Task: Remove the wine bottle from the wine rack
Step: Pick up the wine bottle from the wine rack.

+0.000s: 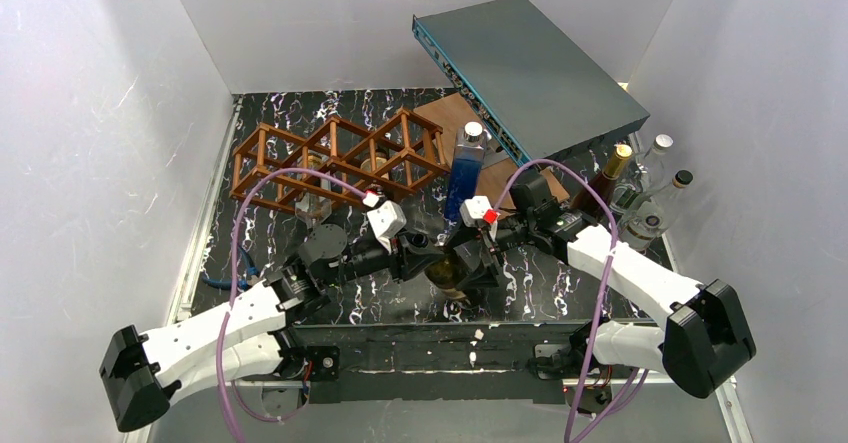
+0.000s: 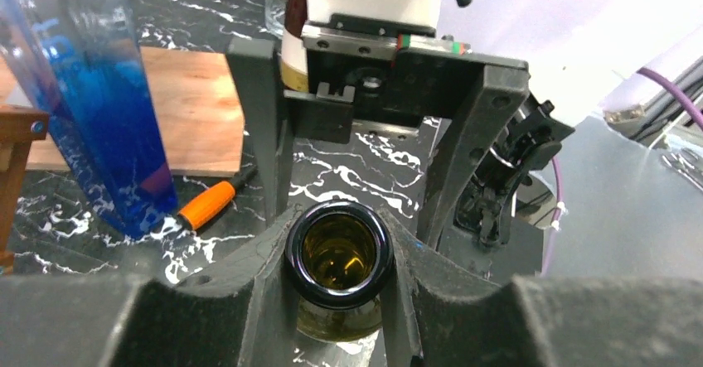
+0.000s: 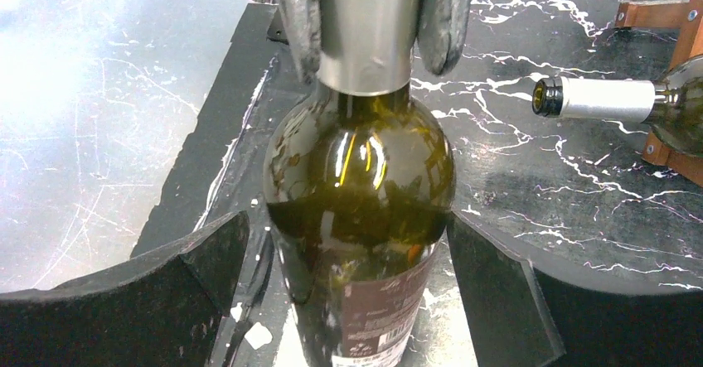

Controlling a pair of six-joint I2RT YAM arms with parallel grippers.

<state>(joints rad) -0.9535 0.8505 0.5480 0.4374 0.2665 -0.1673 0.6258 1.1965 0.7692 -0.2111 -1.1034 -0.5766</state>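
Setting: white-walled booth (image 1: 100, 113) with a black marbled desk (image 1: 560, 283), both arms bolted at the near edge.
Left gripper (image 3: 369, 19): pinching the foil neck of the wine bottle (image 3: 361, 210); its own camera shows the pads snug on both sides, just under the open mouth.
Right gripper (image 3: 361, 292): spread wide around the bottle's body. One finger looks like it's touching and the other shows a sliver of gap, so I wouldn't call it clamped.
Bottle location: front middle of the desk between the two grippers, well apart from the wine rack (image 1: 340, 158). Can't tell if its base is on the desk.
Progress: pretty much done imo, since the bottle is out of the lattice. What's left is setting it down somewhere and letting go.
Arm pose: both arms fold inward from their bases, wrists low, grippers facing each other nose to nose.
Further out: a second bottle (image 3: 597, 98) lies at the rack's bars, a tall blue bottle (image 2: 108, 110) stands close by, and an orange-handled tool (image 2: 207, 204) lies beside it.
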